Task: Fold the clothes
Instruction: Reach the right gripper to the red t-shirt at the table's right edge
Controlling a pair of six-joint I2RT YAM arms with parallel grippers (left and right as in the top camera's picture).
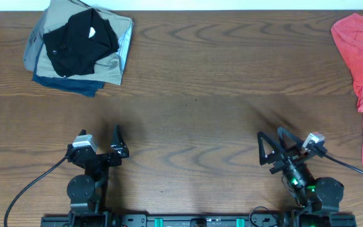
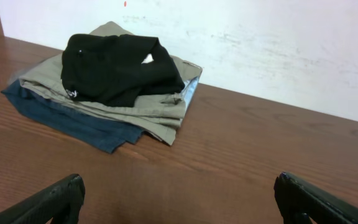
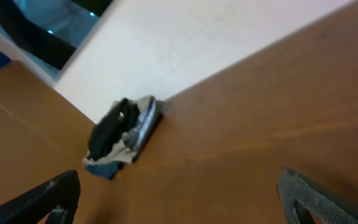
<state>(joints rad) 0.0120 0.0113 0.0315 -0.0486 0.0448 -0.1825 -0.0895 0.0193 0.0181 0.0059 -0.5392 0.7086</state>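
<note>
- Clothes [image 1: 358, 50]: a coral-red shirt lies rumpled at the far right of the table [image 1: 194, 94]. The overhead frame's right edge cuts it off, so its full outline cannot be made out.
- Left gripper [image 1: 99, 135] is raised at the near edge with its fingers spread wide and nothing between them. In its wrist view only the two dark fingertips [image 2: 61, 199] show, at the bottom corners.
- Right gripper [image 1: 271, 135] is likewise spread apart and holds nothing, well apart from the shirt.
- A stack of folded garments [image 1: 77, 47] rests at the far left corner. The black garment [image 2: 117, 65] is on top, over khaki [image 2: 148, 106] and navy [image 2: 73, 118] layers, and a light blue edge [image 2: 191, 87] is barely showing.
- The right wrist view is tilted and blurred. In it the stack is a small smear by the wall [image 3: 197, 43].
</note>
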